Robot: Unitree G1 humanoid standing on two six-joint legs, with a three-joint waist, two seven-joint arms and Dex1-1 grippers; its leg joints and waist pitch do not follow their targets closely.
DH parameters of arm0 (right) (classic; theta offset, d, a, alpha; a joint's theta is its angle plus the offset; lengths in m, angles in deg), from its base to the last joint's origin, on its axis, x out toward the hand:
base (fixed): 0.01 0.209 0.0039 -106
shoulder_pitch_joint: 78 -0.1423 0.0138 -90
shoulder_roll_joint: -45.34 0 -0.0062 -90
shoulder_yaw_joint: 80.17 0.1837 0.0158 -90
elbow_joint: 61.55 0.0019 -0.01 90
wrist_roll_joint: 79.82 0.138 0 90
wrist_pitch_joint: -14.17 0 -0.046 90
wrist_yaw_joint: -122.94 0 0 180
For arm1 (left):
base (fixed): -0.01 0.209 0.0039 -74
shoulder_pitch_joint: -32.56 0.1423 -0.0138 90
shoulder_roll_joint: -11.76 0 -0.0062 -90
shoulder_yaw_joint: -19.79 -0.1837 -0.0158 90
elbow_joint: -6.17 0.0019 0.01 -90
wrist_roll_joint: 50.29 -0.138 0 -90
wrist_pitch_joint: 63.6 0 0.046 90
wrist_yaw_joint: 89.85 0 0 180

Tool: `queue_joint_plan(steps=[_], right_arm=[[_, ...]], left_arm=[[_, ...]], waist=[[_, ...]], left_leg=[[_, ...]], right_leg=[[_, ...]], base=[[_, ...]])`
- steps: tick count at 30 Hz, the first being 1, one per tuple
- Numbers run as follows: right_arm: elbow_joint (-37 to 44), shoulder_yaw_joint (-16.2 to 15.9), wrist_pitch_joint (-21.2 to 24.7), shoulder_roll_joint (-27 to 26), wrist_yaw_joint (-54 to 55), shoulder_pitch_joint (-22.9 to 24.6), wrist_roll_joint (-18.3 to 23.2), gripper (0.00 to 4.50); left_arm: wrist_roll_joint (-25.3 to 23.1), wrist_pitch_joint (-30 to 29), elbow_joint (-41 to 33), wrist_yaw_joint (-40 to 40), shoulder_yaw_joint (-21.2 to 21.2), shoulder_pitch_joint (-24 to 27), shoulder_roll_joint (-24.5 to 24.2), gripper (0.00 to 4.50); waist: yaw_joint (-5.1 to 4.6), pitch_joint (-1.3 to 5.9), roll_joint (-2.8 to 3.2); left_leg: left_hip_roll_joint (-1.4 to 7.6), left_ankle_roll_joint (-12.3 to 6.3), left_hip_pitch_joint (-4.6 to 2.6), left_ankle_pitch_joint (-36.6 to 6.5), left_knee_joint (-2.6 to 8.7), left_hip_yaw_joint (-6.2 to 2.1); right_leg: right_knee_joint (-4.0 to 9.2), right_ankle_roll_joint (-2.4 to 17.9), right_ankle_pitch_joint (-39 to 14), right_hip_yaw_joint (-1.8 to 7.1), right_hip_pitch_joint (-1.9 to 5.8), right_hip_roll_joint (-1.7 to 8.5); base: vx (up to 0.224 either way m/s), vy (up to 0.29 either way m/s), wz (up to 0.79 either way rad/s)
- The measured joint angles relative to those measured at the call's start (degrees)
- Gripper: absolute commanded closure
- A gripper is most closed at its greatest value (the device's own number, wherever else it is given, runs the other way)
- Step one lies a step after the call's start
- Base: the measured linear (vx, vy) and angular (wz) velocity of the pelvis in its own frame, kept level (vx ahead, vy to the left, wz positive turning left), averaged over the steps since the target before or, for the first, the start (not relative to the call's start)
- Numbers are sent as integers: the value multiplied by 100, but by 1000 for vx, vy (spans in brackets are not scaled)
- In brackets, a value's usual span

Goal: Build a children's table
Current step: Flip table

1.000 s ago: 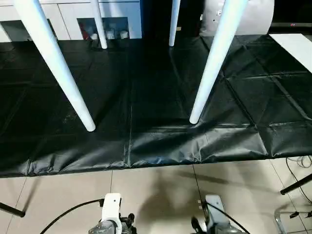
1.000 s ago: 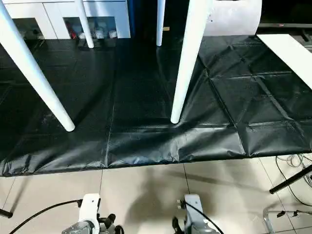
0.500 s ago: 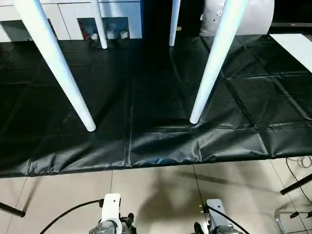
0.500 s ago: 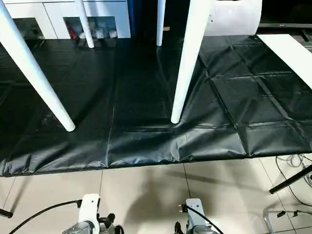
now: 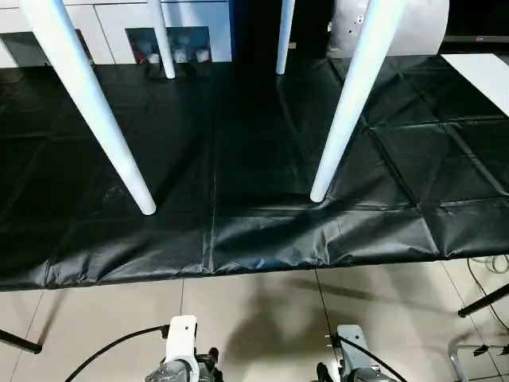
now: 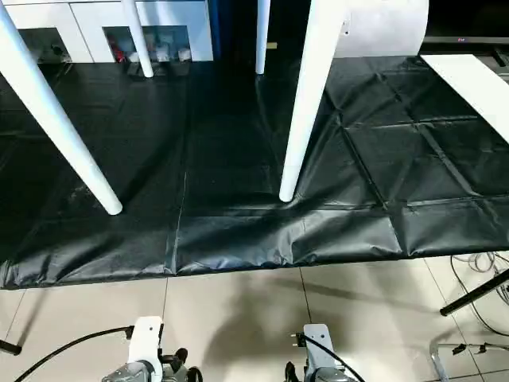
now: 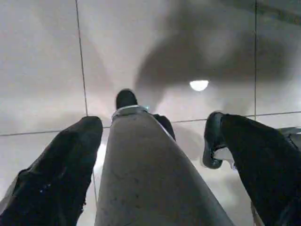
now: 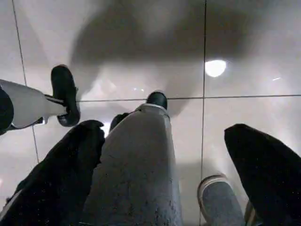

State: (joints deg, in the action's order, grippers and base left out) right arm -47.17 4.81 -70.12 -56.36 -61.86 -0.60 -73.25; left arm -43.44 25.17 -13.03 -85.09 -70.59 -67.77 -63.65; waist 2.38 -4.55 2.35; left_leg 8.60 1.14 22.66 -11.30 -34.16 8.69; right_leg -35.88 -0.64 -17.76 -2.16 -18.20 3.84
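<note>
The children's table stands upright on a black crinkled plastic sheet (image 5: 262, 159) spread over a work table on the pale tiled floor (image 5: 254, 318): four long white tubular legs come down from above, the two near ones (image 5: 95, 111) (image 5: 350, 95) resting close to the sheet's front edge, the two far ones (image 5: 163, 40) (image 5: 283, 36) near white cabinets (image 5: 103, 32). The left gripper (image 7: 155, 155) and the right gripper (image 8: 164, 160) hang low over the tiles, well apart from the legs. Each has its two black fingers (image 7: 61, 174) (image 8: 263, 174) spread wide and holds nothing.
</note>
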Motion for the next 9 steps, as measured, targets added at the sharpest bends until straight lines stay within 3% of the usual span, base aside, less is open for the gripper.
queue_joint_plan(steps=[9], right_arm=[[0,0,0,0,0,0,0,0]], left_arm=[[0,0,0,0,0,0,0,3]], waist=[[1,-1,-1]], left_leg=[[0,1,3,-1,6,4]], right_leg=[[8,0,0,1,-3,1]], base=[[0,0,0]])
